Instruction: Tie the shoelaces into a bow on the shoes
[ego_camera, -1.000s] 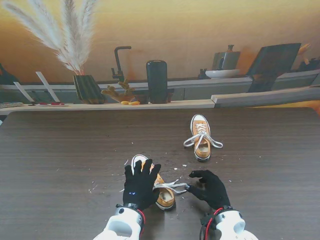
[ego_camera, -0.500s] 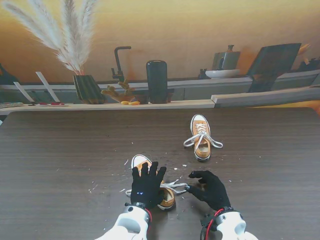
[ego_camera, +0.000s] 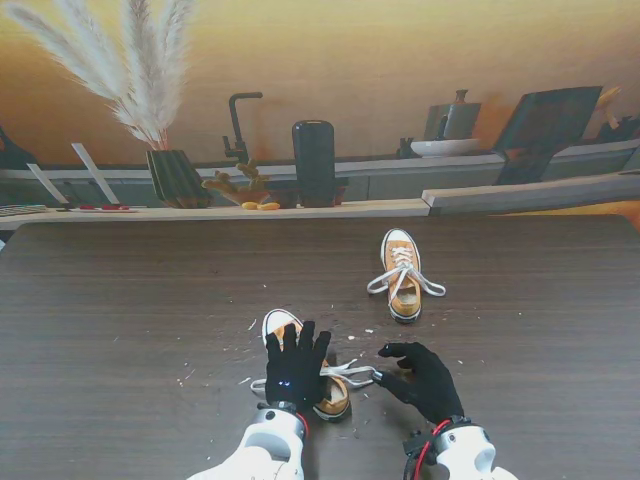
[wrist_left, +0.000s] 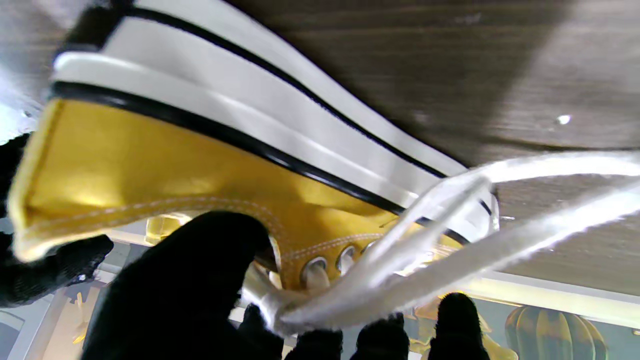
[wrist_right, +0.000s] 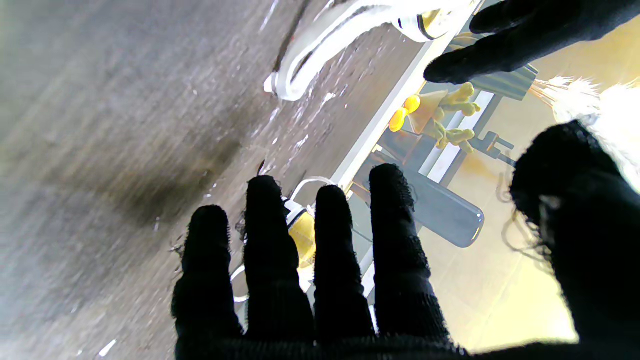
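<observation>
Left hand (ego_camera: 293, 368) flat, fingers spread, on near shoe (ego_camera: 305, 370); right hand (ego_camera: 420, 378) open, fingertips beside its laces (ego_camera: 345, 374)

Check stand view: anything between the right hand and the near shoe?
Only the white lace, running from the near shoe towards the right hand across the table.

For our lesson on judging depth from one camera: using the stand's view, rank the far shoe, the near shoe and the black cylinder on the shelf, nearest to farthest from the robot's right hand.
1. Near shoe: just left of the right hand, under the left hand.
2. Far shoe: farther from me, mid-table.
3. Black cylinder: on the back shelf, beyond the table.
</observation>
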